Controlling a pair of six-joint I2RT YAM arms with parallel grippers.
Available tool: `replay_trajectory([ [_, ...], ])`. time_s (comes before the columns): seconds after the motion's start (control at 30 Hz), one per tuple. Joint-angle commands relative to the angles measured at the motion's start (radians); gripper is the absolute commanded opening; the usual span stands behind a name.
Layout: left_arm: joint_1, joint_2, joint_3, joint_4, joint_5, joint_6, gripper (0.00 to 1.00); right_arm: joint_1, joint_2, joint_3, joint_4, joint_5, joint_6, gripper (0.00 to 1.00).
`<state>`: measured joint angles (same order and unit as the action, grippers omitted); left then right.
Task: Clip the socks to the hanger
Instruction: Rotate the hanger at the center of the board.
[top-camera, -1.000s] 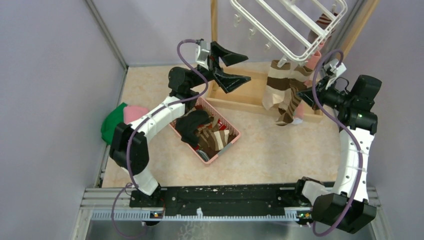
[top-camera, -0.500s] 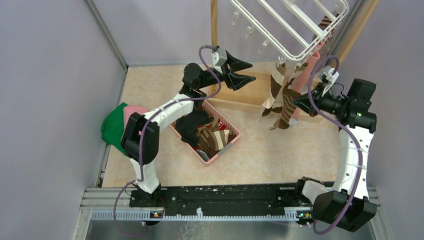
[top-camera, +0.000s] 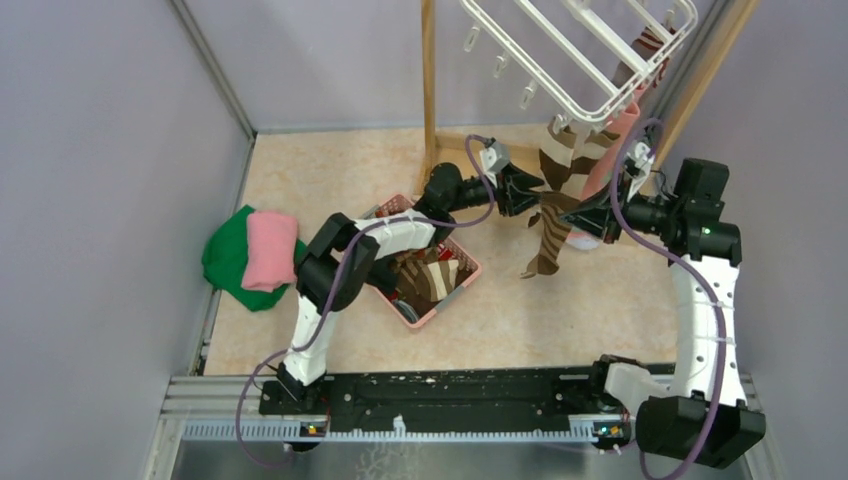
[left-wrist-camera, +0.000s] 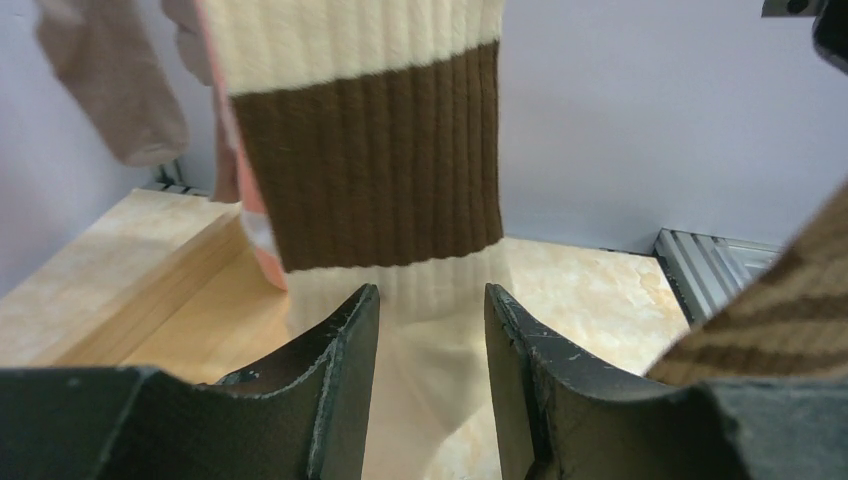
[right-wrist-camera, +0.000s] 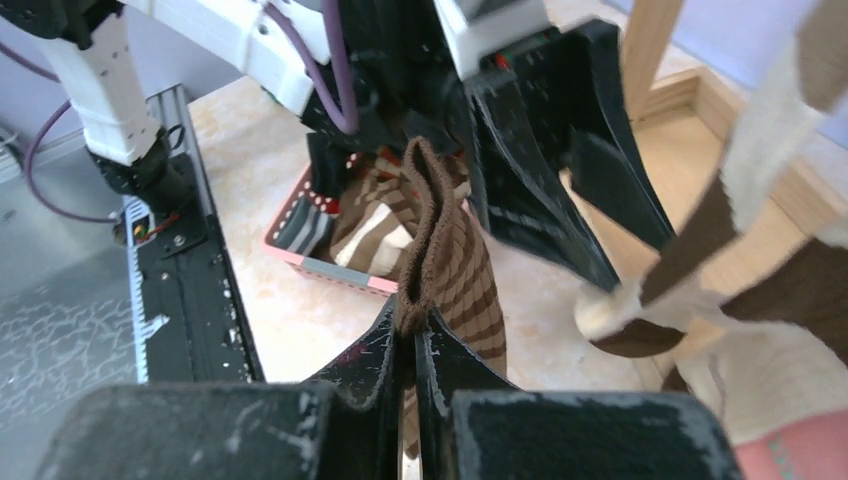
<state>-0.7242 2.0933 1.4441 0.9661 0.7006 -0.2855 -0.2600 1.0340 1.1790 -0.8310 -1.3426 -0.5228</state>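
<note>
Between my spread left fingers (left-wrist-camera: 340, 400) hangs a limp, light striped sock (left-wrist-camera: 370, 150), best pinched across its ribbed cream band; my right fingers (right-wrist-camera: 378, 365) pinch a brown-striped sock (right-wrist-camera: 450, 270).

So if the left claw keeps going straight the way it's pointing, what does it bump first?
The cream-and-brown striped sock. It hangs right ahead of the left gripper, its cream end between or just past the open fingertips; depth is hard to judge.

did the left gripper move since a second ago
Yes. The left gripper swung right and lower in the top view, away from the wooden post, to the hanging striped sock.
</note>
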Motion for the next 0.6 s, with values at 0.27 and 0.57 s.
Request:
replay_trajectory([
  [0.27,-0.046,0.03,-0.093,0.292,-0.154,-0.033,0.49,0.219,0.021,0.091,0.418,0.37,0.426,0.0],
  [0.57,0.001,-0.254,-0.423,0.263,-0.223,0.064,0.53,0.238,0.041,-0.048,0.591,0.6,0.509,0.0],
])
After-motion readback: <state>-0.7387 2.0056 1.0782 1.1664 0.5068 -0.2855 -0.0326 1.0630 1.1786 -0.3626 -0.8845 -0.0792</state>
